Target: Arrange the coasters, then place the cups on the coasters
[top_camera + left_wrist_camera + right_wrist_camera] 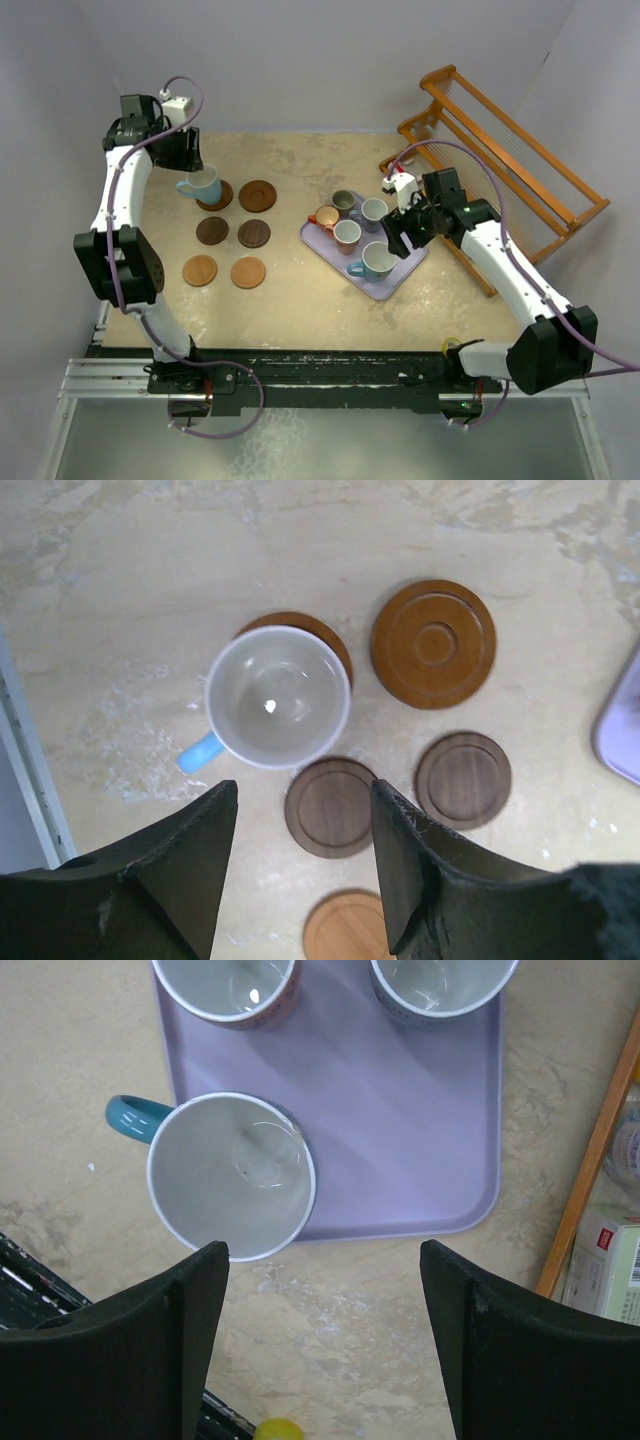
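I see my left hand (302, 815) over the far left of the beige mottled counter (300, 305), its fingers moderately apart and holding nothing. Just beyond its fingertips a light blue handled mug (278, 695) stands upright on a brown round wooden coaster (305, 626). Five more round coasters (254, 234) lie bare beside it; together the six form two columns of three. My right hand (322, 1290) hangs over the near edge of a lavender rounded-rectangle tray (400, 1160), fingers wide and empty. The tray carries five mugs (347, 235); nearest this hand is a second light blue mug with a teal handle (232, 1175).
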Robot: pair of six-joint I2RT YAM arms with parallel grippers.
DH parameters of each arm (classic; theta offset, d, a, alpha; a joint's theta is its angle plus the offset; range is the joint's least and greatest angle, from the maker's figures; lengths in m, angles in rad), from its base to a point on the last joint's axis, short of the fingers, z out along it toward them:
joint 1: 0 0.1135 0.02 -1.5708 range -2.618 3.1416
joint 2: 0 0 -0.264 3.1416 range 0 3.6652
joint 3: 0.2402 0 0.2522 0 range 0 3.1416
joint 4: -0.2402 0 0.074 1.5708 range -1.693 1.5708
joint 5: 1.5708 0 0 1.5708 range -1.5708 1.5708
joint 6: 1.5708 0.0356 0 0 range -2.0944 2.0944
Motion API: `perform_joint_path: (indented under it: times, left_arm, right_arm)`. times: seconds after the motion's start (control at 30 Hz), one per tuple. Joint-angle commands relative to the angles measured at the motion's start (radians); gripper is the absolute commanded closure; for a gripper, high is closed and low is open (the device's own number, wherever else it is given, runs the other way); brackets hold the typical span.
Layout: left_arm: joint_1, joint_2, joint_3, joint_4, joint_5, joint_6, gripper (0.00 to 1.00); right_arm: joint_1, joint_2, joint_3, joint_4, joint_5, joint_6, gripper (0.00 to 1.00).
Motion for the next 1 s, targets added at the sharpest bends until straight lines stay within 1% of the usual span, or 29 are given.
perform_joint_path:
  times: [0.0, 0.2, 0.3, 0.47, 0.57, 0.8, 0.97]
  left_arm:
    - [0.003, -0.145, -0.094, 0.09, 0.106, -0.043, 0.46]
    - [-0.007, -0.279, -0.266, 0.168, 0.17, -0.081, 0.43]
    - [-0.017, -0.349, -0.345, 0.218, 0.177, -0.089, 0.41]
    - [-0.038, -0.435, -0.46, 0.287, 0.171, -0.091, 0.37]
    - [-0.06, -0.469, -0.506, 0.317, 0.16, -0.09, 0.36]
    - [-0.111, -0.525, -0.585, 0.4, 0.143, -0.1, 0.35]
    - [-0.154, -0.537, -0.621, 0.453, 0.141, -0.094, 0.33]
  right_arm:
    - [-0.004, 0.038, 0.002, 0.014, 0.047, 0.028, 0.23]
    - [-0.002, 0.108, 0.012, 0.03, 0.048, 0.07, 0.3]
    - [-0.002, 0.134, 0.011, 0.035, 0.029, 0.089, 0.34]
    - [-0.002, 0.171, 0.005, 0.039, 0.005, 0.115, 0.44]
    - [-0.001, 0.189, 0.005, 0.042, -0.011, 0.13, 0.51]
    - [0.005, 0.229, -0.009, 0.058, -0.026, 0.164, 0.63]
    - [0.011, 0.249, -0.009, 0.063, -0.048, 0.181, 0.71]
